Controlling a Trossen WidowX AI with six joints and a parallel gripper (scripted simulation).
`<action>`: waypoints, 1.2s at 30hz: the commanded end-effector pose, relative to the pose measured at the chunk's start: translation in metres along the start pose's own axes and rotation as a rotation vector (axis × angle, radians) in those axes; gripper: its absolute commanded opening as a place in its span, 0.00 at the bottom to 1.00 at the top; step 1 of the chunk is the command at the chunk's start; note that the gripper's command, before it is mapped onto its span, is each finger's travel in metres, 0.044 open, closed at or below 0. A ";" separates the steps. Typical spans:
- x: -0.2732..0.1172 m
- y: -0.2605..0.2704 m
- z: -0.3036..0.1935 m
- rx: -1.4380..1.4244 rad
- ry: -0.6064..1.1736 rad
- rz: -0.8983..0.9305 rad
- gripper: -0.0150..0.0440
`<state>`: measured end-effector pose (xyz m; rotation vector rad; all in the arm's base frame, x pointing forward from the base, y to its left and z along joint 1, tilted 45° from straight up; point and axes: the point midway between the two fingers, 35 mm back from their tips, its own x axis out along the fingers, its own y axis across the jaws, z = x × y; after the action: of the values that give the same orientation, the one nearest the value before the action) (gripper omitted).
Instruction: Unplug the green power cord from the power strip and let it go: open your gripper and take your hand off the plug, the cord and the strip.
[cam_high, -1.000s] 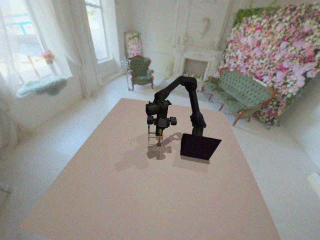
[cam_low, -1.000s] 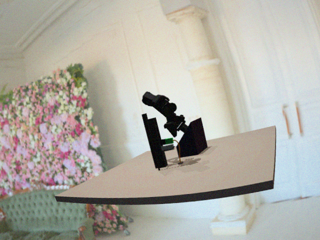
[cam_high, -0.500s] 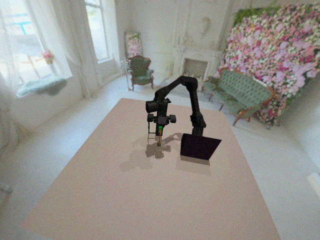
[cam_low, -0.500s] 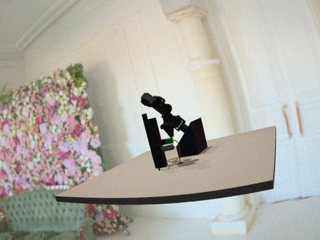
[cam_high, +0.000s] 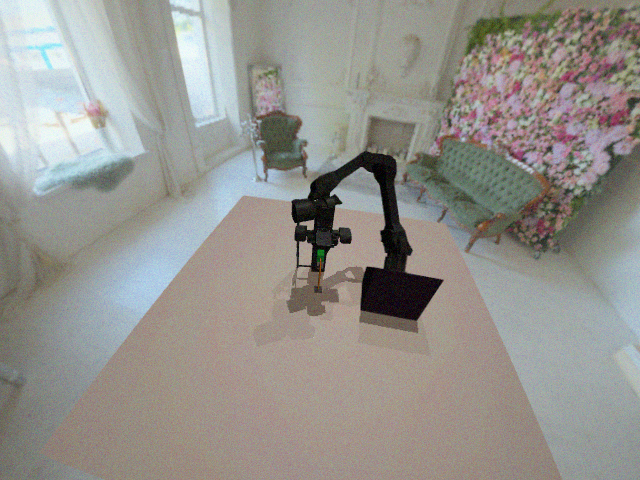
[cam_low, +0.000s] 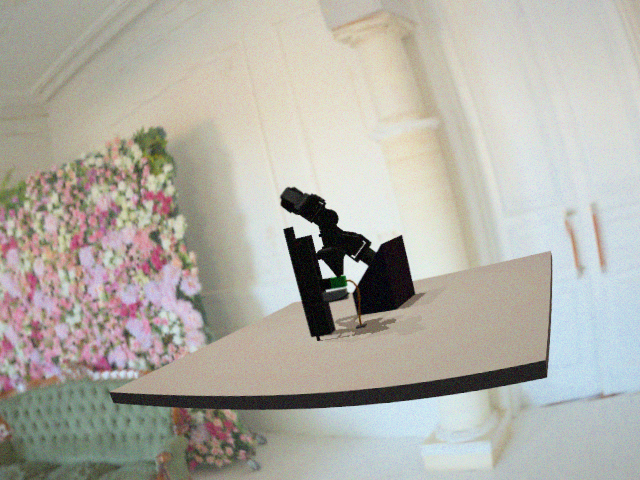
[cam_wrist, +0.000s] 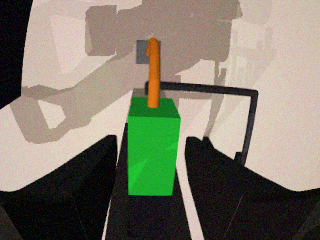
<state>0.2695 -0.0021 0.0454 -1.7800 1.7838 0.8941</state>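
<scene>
pale pinkish-beige table top (cam_high: 289, 403) | dark slanted box-shaped block (cam_high: 398, 294) standing on it, toward its far right part | green tufted sofa with wooden frame (cam_high: 473, 186) beyond table's far right corner | pink-and-white flower wall (cam_high: 553, 98) behind sofa | green upholstered armchair (cam_high: 280, 142) beyond table's far left | white fireplace (cam_high: 392, 126) between armchair and sofa
</scene>
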 end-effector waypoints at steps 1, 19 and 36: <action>0.005 0.000 -0.001 -0.006 0.007 -0.001 0.53; 0.007 0.000 -0.001 0.001 0.000 0.000 0.26; 0.006 -0.002 0.023 -0.002 -0.003 -0.002 0.25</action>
<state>0.2695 -0.0076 0.0367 -1.8029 1.8152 0.8537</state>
